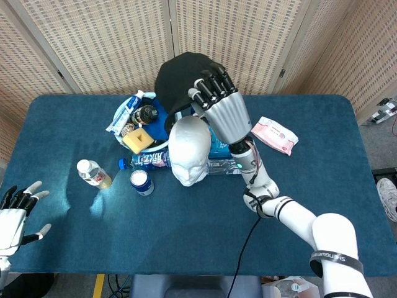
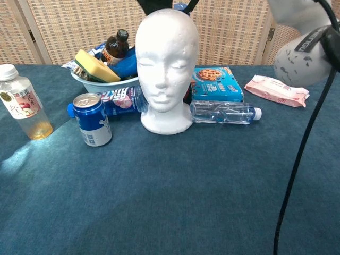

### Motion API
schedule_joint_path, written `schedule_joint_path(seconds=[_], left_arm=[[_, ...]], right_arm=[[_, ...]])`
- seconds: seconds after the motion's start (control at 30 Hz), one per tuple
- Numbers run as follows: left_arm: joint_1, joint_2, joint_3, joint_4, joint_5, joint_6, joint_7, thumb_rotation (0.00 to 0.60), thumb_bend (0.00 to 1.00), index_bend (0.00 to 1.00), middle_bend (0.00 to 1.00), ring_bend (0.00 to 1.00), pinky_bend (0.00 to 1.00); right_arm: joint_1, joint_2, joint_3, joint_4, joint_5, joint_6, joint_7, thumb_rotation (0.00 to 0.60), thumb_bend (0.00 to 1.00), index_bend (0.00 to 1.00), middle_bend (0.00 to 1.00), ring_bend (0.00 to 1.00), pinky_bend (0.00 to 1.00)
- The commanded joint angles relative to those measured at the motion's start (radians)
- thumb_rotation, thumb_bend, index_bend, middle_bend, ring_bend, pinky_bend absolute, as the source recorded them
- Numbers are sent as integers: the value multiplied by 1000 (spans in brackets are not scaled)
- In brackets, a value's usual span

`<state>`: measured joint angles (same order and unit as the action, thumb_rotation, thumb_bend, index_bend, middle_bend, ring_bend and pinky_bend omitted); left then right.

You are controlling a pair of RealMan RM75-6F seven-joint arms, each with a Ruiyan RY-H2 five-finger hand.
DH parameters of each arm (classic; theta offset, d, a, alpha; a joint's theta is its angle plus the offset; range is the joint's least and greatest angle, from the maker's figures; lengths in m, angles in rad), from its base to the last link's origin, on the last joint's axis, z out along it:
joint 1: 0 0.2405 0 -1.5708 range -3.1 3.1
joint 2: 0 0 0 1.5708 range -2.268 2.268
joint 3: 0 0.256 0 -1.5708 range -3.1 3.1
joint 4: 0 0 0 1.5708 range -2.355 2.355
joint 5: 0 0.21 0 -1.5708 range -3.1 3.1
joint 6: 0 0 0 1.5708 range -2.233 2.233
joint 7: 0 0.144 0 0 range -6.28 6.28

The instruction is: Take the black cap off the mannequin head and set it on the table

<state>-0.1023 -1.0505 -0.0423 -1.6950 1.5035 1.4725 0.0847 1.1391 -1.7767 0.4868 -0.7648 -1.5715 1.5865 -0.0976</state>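
The right robot hand [image 1: 218,110] was raised above the bench [image 1: 186,242], its fingers clamped on the black cap [image 1: 180,77], which hung clear of the mannequin head [image 1: 188,149] and lay up and back from it. In the chest view only the cap's lower edge showed, at the top of the frame just over the bare white crown. The mannequin head stood upright on the bench, just in front of and below the right robot hand.

Little writing could be read. Below the right robot hand lay a blue cookie box [image 2: 218,84] picturing chocolate-chip biscuits; its lettering was too small to read. A clear water bottle [image 2: 224,112] lay on its side in front of that box, touching the base of the mannequin head. To the far side of the hand sat a pink packet [image 1: 273,135], its print illegible. On the other side of the mannequin head stood a blue can [image 2: 92,119], a bowl [image 2: 101,85] holding a yellow sponge and a brown bottle, and a juice bottle [image 2: 21,104] with a label I could not make out.

The near half of the bench was open blue cloth. The left robot hand [image 1: 13,214] hung above the bench at the near left edge, fingers spread and grasping nothing.
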Motion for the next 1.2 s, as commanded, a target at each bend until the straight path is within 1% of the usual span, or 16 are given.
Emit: schedule_joint_path(seconds=[0.03,0.17,0.2,0.27,0.33,0.4,0.53,0.63,0.83,1.2], left_arm=[[-3,-1,1,-1,3,-4,0,600,170,252,113,133,21],[-4,0,5,-3,6,-7,-2,600,170,253,113,133,21],[-3,0,6,-3,6,-6,-3,600,171,253,113,133,21],[-1,1,8,-3,7,-5,-5,600,171,252,113,134,21],[0,1,9,-4,9,-3,-7,600,170,252,113,134,21],[2,-1,12,-2,11,-2,-11,600,170,252,113,133,22],[2,-3,16,-2,17,-2,-14,600,170,252,113,134,21],[3,-3,18,-3,19,-2,-13,600,170,252,113,134,21],[7,-1,21,-5,22,4,-14,600,170,252,113,133,21],[10,3,23,2,15,0,-24,600,170,253,113,133,21]], right_arm=[[-49,63,0,-76,21,31,-22,600,522,867,529,333,281],[-119,131,-17,-169,45,36,-44,600,522,867,529,333,281],[-132,154,-16,-178,63,16,-45,600,522,867,529,333,281],[-161,180,-31,-196,75,2,-36,600,522,867,529,333,281],[-199,205,-60,-210,75,-3,-37,600,522,867,529,334,281],[-257,214,-104,-252,58,39,-59,600,522,876,531,336,281],[-322,228,-143,-289,71,43,-61,600,521,885,533,339,281],[-342,225,-155,-275,84,28,-43,600,522,885,533,339,281],[-383,180,-179,-242,104,20,1,600,522,885,533,339,281],[-449,115,-207,-134,132,5,51,600,522,885,533,339,281]])
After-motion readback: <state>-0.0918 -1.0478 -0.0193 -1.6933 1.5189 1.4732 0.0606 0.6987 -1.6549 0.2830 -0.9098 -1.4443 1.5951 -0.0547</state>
